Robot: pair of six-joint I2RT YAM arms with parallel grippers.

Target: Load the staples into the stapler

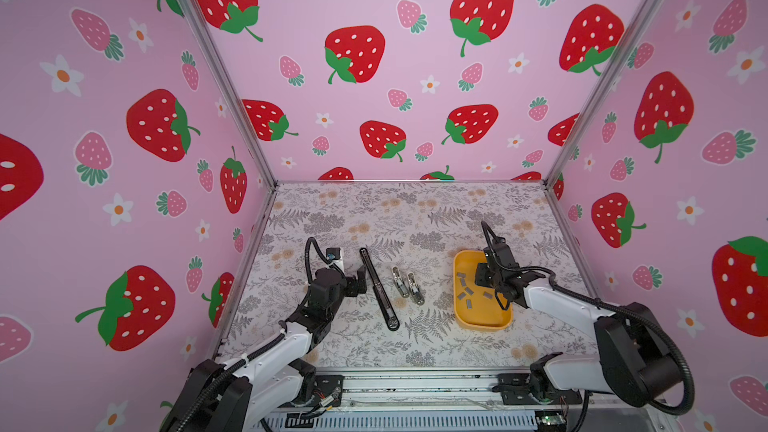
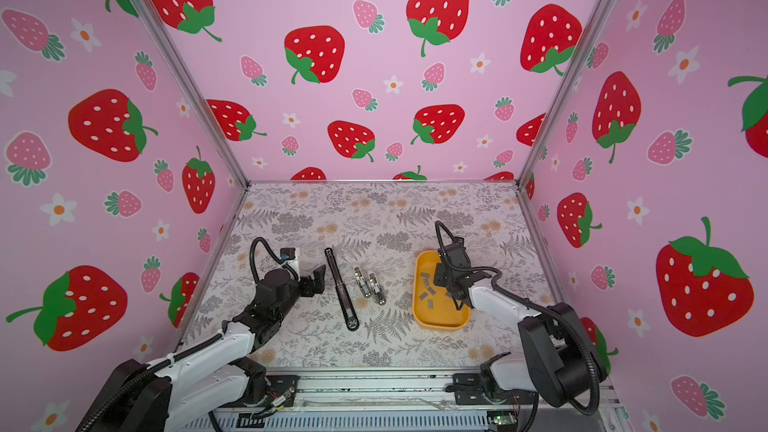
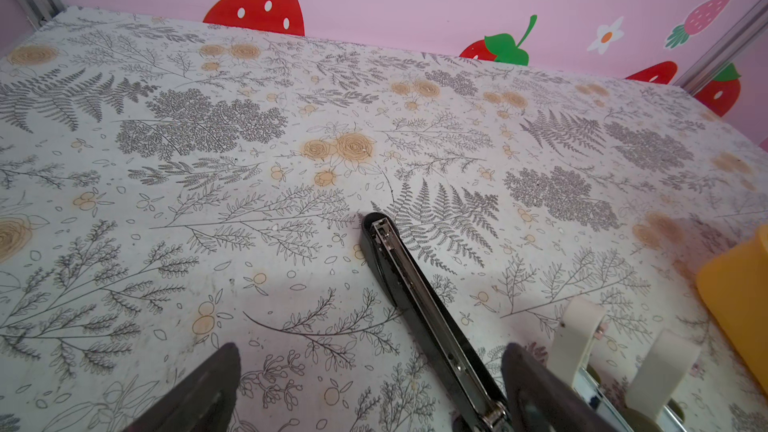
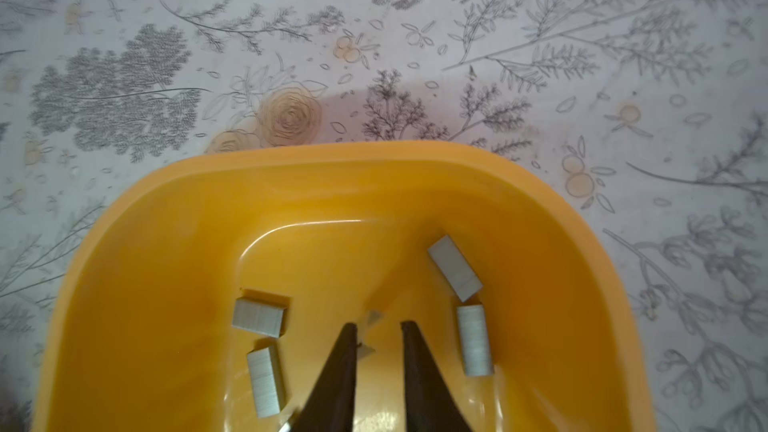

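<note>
Right gripper (image 4: 378, 324), tips narrowly apart and grip unclear, hangs inside the yellow tray (image 4: 332, 151), staple strips (image 4: 475, 340) just beside either finger lying mostly lengthwise along them, well apart from the left gripper (image 3: 372, 351).

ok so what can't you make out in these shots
- Right wrist view: the right gripper shows only grey slivers between its fingers, so whether it grips one of the staples is unclear.
- In both top views the right arm covers part of the yellow tray, so the staples cannot be counted.
- Left wrist view: the black stapler is cut off by the bottom edge, so its near half is unseen.
</note>
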